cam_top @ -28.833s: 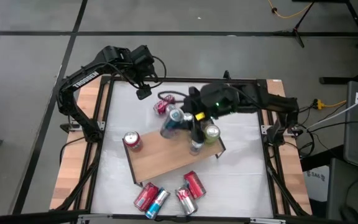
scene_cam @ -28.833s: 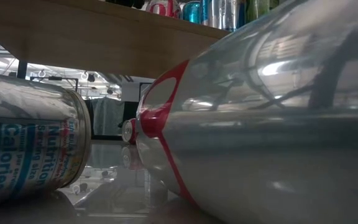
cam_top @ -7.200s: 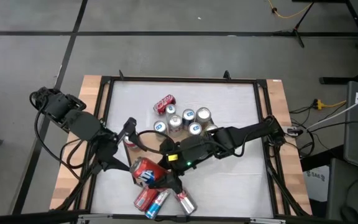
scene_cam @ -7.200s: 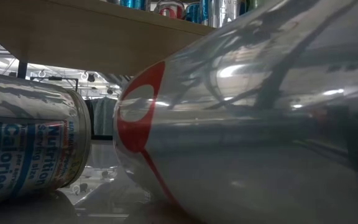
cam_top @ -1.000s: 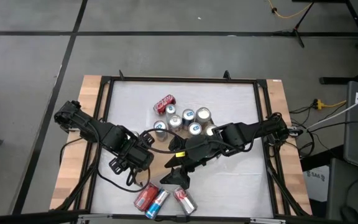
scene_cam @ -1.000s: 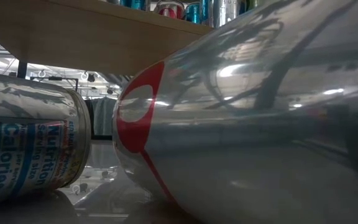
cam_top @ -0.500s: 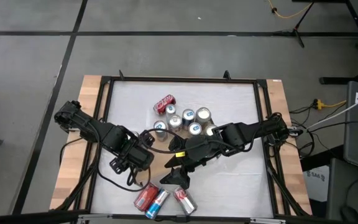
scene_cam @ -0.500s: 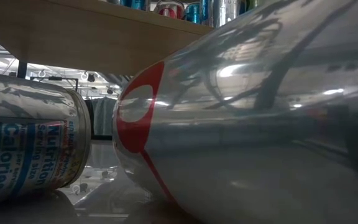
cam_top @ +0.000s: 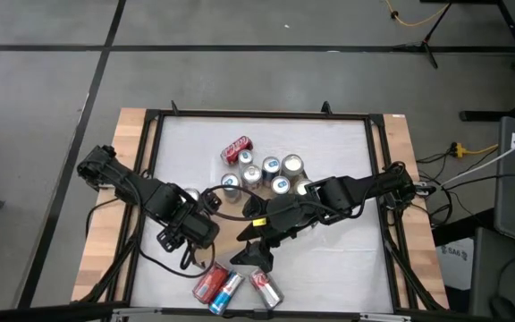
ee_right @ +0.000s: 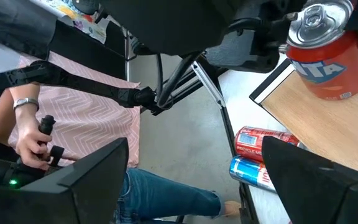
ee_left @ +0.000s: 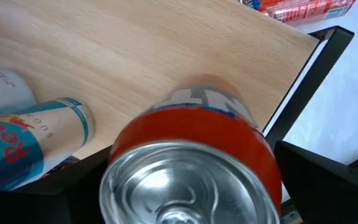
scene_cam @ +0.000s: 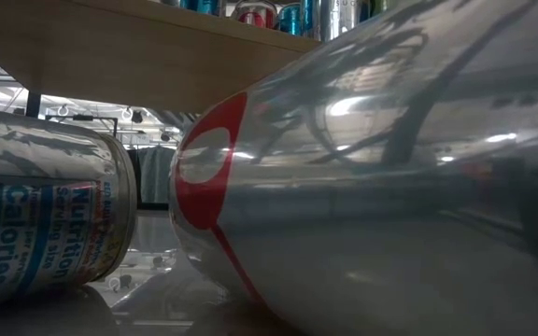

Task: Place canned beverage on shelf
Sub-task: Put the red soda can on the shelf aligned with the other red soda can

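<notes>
A red can with a silver top (ee_left: 191,149) stands upright on the light-brown wooden shelf (ee_left: 135,56), near its corner; it also shows in the right wrist view (ee_right: 325,56). My left gripper (ee_left: 191,155) is over that corner (cam_top: 189,231), wide open. My right gripper (ee_right: 194,149) is open and empty over the shelf's near edge (cam_top: 256,255). Several cans (cam_top: 271,170) stand upright on the shelf's far part. A blue-and-silver can (ee_left: 30,143) is beside the red one. My left gripper is at the red can's top, not holding it. The fingers come nearly straight down from above. The can stands upright with its bottom (ee_right: 331,93) on the shelf board.
Three cans (cam_top: 229,288) lie on the white tabletop near the front edge; two of them fill the low view (scene_cam: 372,187). A red can (cam_top: 235,149) lies at the far side. A person's hand (ee_right: 33,134) shows beyond the table.
</notes>
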You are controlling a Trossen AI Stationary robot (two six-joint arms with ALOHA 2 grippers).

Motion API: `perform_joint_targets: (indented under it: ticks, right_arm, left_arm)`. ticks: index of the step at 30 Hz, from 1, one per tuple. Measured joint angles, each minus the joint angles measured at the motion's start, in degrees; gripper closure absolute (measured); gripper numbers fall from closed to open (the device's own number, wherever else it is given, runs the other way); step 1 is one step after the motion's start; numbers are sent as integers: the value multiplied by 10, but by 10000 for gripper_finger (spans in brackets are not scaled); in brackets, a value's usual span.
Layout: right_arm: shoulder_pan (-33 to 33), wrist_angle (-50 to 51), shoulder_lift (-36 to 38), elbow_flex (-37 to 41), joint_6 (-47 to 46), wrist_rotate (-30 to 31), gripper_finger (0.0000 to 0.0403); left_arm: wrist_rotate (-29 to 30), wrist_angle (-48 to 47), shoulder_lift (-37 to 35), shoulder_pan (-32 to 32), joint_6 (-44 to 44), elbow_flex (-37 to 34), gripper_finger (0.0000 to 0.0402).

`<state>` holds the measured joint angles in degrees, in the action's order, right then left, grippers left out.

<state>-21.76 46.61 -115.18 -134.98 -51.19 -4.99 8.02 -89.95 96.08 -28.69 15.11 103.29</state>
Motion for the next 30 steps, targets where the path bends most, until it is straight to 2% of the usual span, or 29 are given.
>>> perform_joint_targets:
  ticks: [12,21,30]
  right_arm:
    - [0,0,0,0,7,0,47]
    - [0,0,0,0,7,0,47]
    - [0,0,0,0,7,0,47]
  left_arm:
    - [2,32,-2,-1,-11,58,9]
    - [-2,98,-2,-8,-3,61,9]
    - [-2,111,0,-13,3,49,9]
